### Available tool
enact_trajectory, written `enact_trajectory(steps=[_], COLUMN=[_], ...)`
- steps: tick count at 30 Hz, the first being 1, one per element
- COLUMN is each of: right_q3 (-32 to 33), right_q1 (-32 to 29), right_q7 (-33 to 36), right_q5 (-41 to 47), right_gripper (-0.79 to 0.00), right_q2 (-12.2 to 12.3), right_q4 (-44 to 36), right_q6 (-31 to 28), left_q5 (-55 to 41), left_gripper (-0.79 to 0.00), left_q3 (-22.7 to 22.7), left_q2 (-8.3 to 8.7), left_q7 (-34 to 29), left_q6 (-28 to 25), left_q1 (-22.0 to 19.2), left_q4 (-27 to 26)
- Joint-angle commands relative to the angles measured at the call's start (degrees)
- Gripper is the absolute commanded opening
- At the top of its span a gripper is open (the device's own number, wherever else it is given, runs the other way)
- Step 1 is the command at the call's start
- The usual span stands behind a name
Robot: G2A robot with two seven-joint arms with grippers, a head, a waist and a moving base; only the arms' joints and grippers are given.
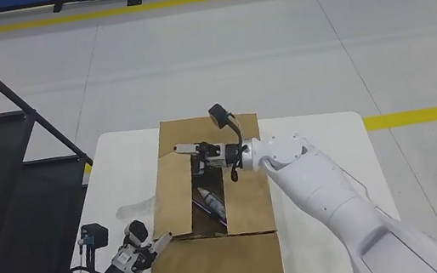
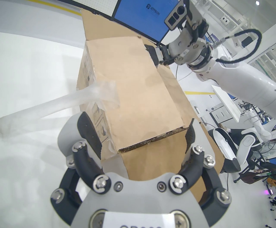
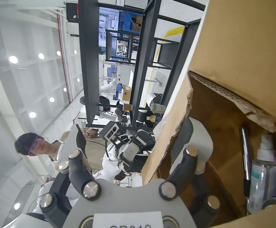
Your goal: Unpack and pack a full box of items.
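A brown cardboard box stands with its flaps spread on the white table. My right gripper is open at the far left of the box opening. In the right wrist view this gripper straddles the left flap, one finger inside the box and one outside. A clear spray bottle and a dark pen lie inside; the bottle also shows from above. My left gripper is open by the box's near left corner, the flap corner between its fingers.
A peeled strip of clear tape hangs off the box's left side over the table. A black metal rack stands just left of the table. The near flap ends just short of the table's front edge.
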Motion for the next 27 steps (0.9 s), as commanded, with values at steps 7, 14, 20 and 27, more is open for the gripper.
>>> enact_trajectory(steps=[7,14,20,27], right_q3=[0.6,0.2,0.0,0.1], right_q1=[1.5,2.9,3.5,4.0], right_q7=[0.6,1.1,2.2,3.5], right_q5=[3.7,5.3,6.4,6.7], right_gripper=[0.0,0.0,0.0,0.0], right_q2=[-1.8,-3.9,-5.5,-6.7], right_q4=[0.3,1.8,3.3,5.3], right_q6=[1.0,1.0,-0.1,-1.5], left_q5=[2.4,3.9,2.3,-0.8], left_gripper=[0.0,0.0,0.0,0.0], left_q3=[0.3,1.6,2.2,0.9], left_q2=[0.11,-0.08,-0.44,-0.56], left_q7=[0.1,1.5,4.0,4.7], left_q6=[-0.7,2.1,6.2,8.0], left_q1=[0.7,0.2,-0.3,-0.2], left_q4=[-0.3,-0.8,-0.9,-1.1])
